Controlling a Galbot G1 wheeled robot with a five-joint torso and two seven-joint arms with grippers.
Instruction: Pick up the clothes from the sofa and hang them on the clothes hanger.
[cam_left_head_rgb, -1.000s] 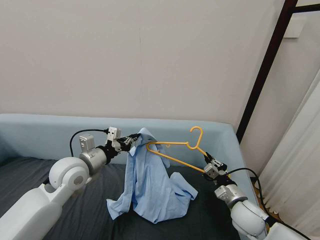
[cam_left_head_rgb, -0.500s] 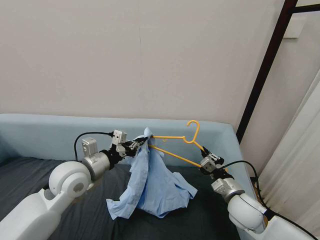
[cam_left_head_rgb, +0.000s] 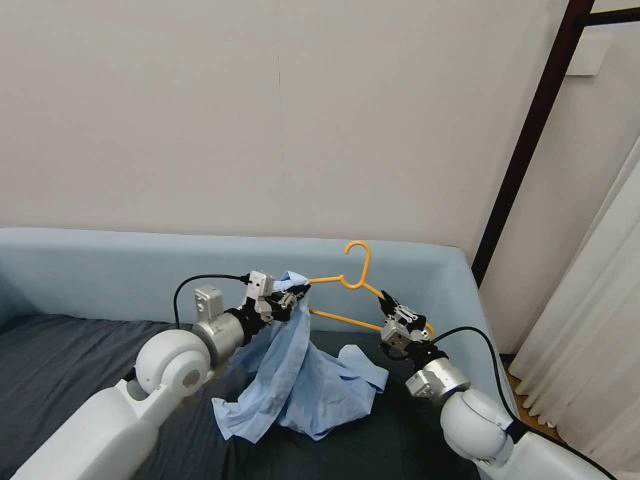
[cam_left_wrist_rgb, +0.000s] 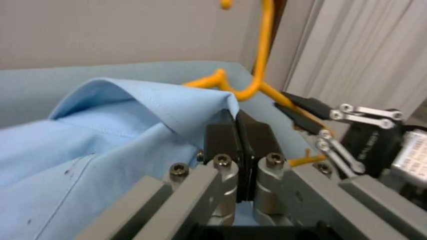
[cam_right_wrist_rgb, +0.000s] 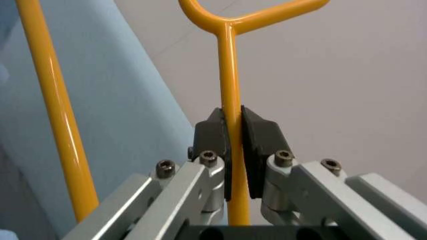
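Seen from the head camera, the left end effector (cam_left_head_rgb: 292, 296) was clamped on the collar of a light blue shirt (cam_left_head_rgb: 300, 375), holding it raised in front of the pale blue sofa (cam_left_head_rgb: 90, 268). The shirt's lower part lay bunched on the dark seat cushion (cam_left_head_rgb: 60, 370). A yellow hanger (cam_left_head_rgb: 352, 272) stood hook upward between the two arms, one shoulder reaching to the collar beside the left end effector. The right end effector (cam_left_head_rgb: 400, 318) was closed on the hanger's other shoulder, just right of the shirt. A plain wall (cam_left_head_rgb: 300, 120) rose behind.

From the left wrist camera, the two dark pads were pressed together with the edge of the shirt's collar pinched between them. The folded collar spread beside the pads, and the hanger's yellow wire curved up just beyond it. Farther off, the right end effector had its fingers shut on the hanger.

From the right wrist camera, the pads were clamped on a thin yellow bar of the hanger, which ran up between them to a bend. A second bar of the hanger ran alongside, with the sofa's back and the wall behind it.
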